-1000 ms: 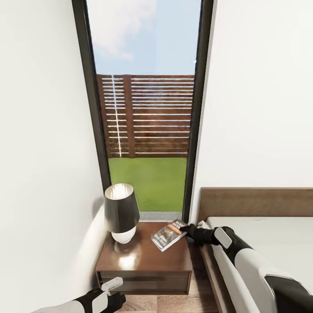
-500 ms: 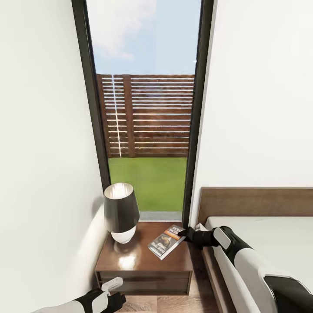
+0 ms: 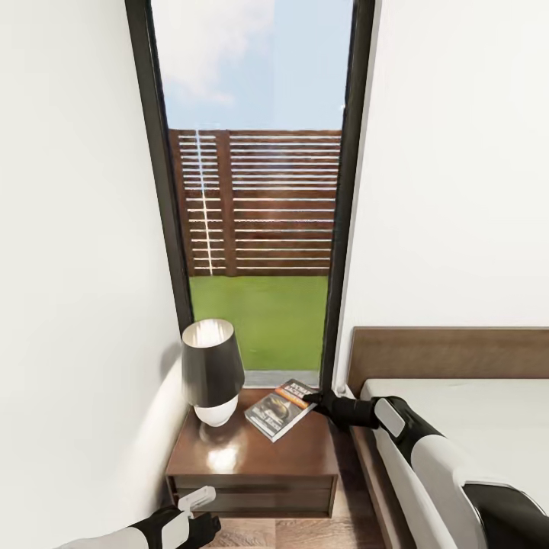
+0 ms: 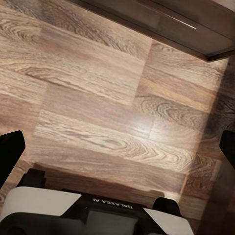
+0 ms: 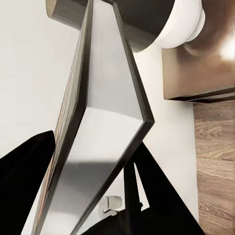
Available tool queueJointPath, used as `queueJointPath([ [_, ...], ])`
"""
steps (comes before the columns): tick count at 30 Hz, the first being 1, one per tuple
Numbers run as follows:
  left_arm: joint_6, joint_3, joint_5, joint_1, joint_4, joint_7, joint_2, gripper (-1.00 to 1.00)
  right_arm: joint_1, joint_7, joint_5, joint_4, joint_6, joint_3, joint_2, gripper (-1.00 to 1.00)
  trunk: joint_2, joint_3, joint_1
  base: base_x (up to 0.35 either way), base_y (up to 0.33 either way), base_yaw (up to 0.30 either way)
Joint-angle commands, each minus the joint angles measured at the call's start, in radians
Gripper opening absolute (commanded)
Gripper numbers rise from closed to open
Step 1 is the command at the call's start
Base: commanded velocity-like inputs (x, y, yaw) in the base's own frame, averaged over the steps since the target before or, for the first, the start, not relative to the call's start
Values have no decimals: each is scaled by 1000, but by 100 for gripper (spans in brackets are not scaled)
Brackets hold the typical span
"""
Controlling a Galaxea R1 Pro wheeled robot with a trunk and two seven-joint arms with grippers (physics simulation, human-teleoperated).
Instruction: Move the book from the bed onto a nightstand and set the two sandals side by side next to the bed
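My right claw (image 3: 314,398) pinches the book (image 3: 279,409) over the nightstand (image 3: 252,457), lamp (image 3: 212,370) at nine o'clock; my left claw (image 4: 117,152) hangs spread above floor.

The book (image 3: 279,409) has a dark cover with an orange band. The lamp (image 3: 212,371) pairs a black shade with a white base on the glossy dark-brown surface (image 3: 252,454). The floor (image 4: 112,107) is brown wood-grain plank.

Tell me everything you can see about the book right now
The book is a thick hardback with a dark cover, white lettering at the top, an orange band and a dark picture. It is held over the brown nightstand, cover up and turned at an angle, beside the lamp. The right gripper is shut on its corner nearest the bed. Whether it touches the top is unclear.
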Motion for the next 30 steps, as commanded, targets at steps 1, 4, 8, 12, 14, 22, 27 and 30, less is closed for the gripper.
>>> queueJointPath([
  [1,2,-8,10,-1,1,2,-1,100,-1,3,1,0,7,-6,0,-100,-9,-5,4,0,0,0],
  [4,2,-8,10,-1,1,2,-1,100,-1,3,2,0,13,-6,0,-100,-30,-14,16,0,0,0],
  [8,2,-8,10,-1,1,2,-1,100,-2,0,1,0,15,-6,0,-100,-58,-27,31,0,0,0],
  [12,2,-8,10,-1,1,2,-1,100,-3,-6,-1,0,16,-6,1,-100,-86,-39,46,0,0,0],
  [14,2,-8,10,-1,1,2,-1,100,-2,-7,-2,0,16,-6,1,-100,-100,-46,54,0,0,0],
  [22,2,-8,10,-1,1,2,-1,100,-2,-10,-5,1,16,-8,1,-100,-156,-71,85,0,0,0],
  [27,2,-8,10,-1,1,2,-1,100,-2,-18,-5,1,16,-8,1,-100,-191,-86,104,0,0,0],
  [30,2,-8,10,-1,1,2,-1,100,-1,-39,-6,1,15,-8,1,-100,-212,-96,115,0,0,0],
])
